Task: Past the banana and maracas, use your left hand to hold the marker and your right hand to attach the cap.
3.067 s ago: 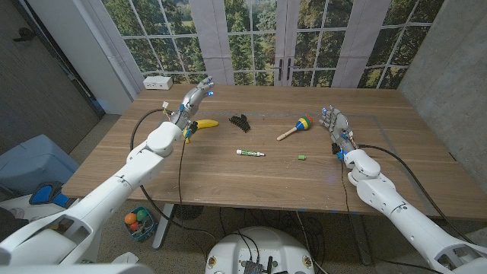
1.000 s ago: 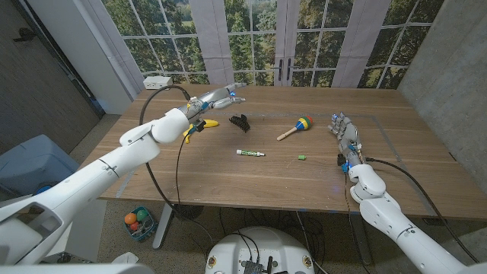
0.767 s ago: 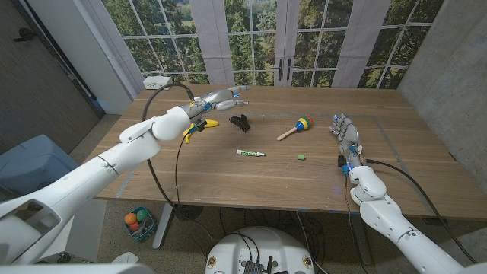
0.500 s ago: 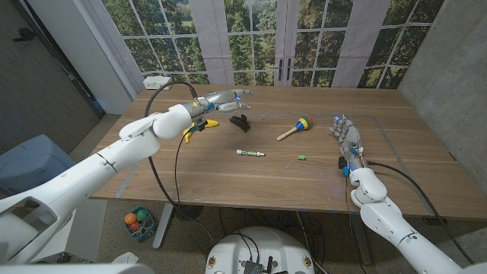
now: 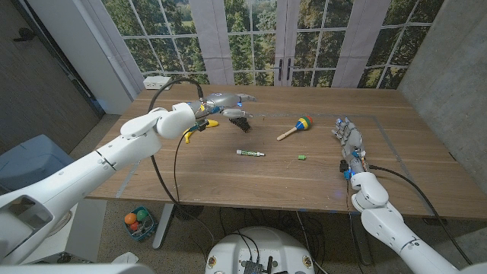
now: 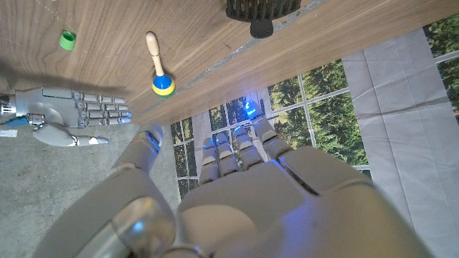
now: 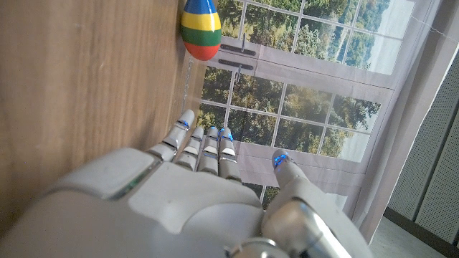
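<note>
A white marker [image 5: 250, 153] with green ends lies mid-table. Its small green cap [image 5: 301, 157] [image 6: 67, 39] sits a little to its right. Farther back are a yellow banana [image 5: 204, 124], partly behind my left arm, and a wooden maraca [image 5: 295, 127] [image 6: 158, 72] [image 7: 201, 29] with a striped head. My left hand [image 5: 228, 99] [image 6: 244, 186] hovers over the far side, fingers stretched out and holding nothing. My right hand [image 5: 348, 137] [image 6: 68, 115] [image 7: 201, 193] stands at the right of the table, fingers apart and holding nothing, well right of the cap.
A black hair clip [image 5: 240, 120] [image 6: 262, 8] lies just under and in front of my left hand's fingers. A white power box [image 5: 158, 81] sits at the far left corner. Windows run behind the table's far edge.
My left hand has swung right from above the banana until its fingers are over the black clip. My right hand has drawn back slightly toward the near edge. Marker and cap have not moved.
</note>
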